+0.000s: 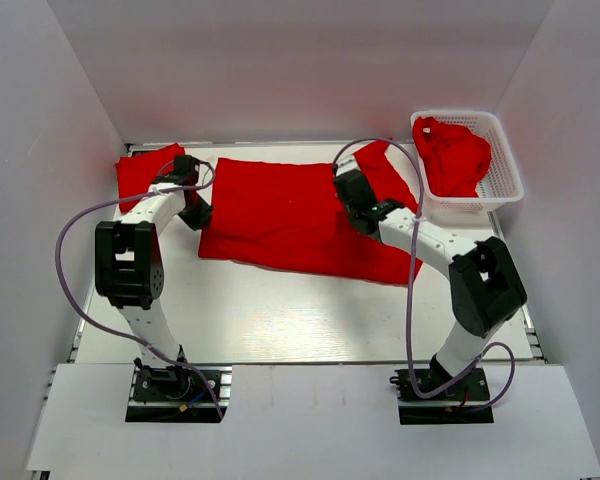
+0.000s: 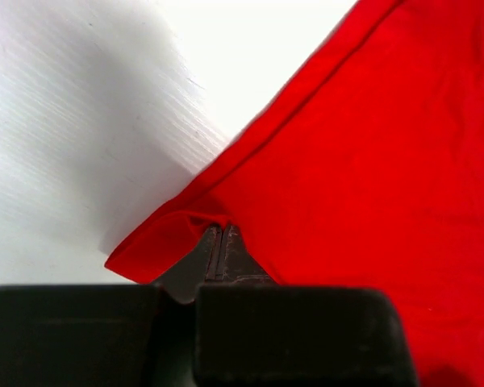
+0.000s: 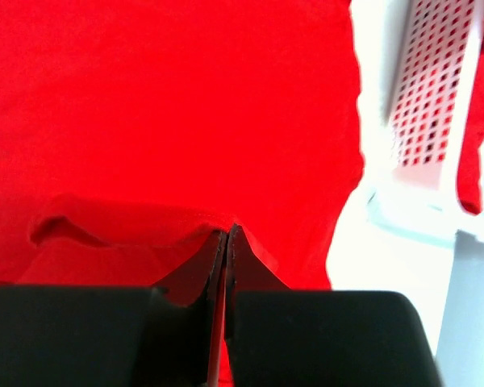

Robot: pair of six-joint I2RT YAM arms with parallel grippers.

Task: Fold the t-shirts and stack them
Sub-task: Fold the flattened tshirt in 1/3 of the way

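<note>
A bright red t-shirt [image 1: 290,215] lies spread across the middle of the table. My left gripper [image 1: 196,212] is shut on its left edge; in the left wrist view the jaws [image 2: 222,230] pinch a fold of the red cloth [image 2: 371,161]. My right gripper [image 1: 358,212] is shut on the shirt near its right part; in the right wrist view the closed jaws [image 3: 227,234] grip a raised ridge of cloth [image 3: 185,113]. A folded red t-shirt [image 1: 145,172] lies at the far left. Another crumpled red t-shirt [image 1: 452,155] sits in the basket.
A white lattice basket [image 1: 505,185] stands at the far right corner, close to my right arm; its wall shows in the right wrist view [image 3: 431,89]. White walls enclose the table on three sides. Purple cables loop off both arms.
</note>
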